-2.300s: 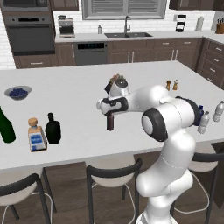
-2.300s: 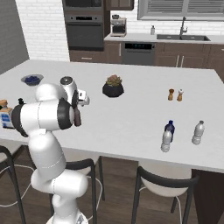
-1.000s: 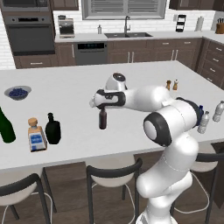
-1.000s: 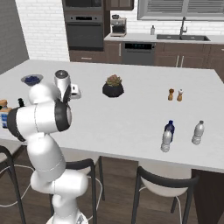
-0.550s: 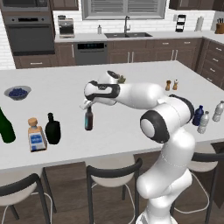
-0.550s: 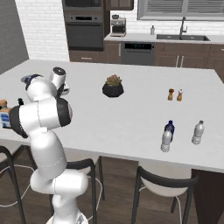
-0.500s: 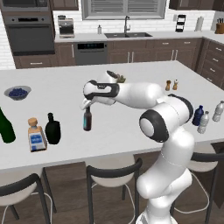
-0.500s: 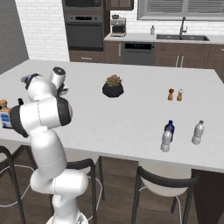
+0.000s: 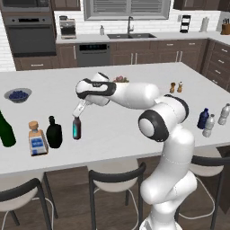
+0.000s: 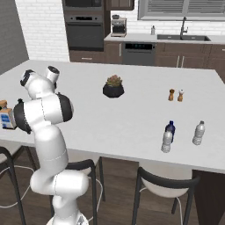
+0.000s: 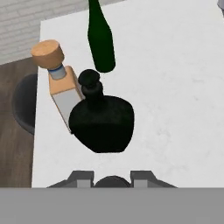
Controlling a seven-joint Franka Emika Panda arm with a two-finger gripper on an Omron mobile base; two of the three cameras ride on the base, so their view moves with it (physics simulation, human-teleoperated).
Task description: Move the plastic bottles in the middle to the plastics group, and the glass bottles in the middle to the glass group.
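Tool (image 9: 80, 112) looks clamped on the slim brown bottle (image 9: 77, 128), though the jaws are tiny here, lowering it upright onto the bench (image 9: 117, 130) beside the squat black bottle (image 9: 54, 133) to join the glass group.

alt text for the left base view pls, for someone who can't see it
The white arm reaches left over a white kitchen island, its pincer closed on the neck of a slim brown bottle beside a squat black bottle, a cork-stoppered square bottle and a green bottle.
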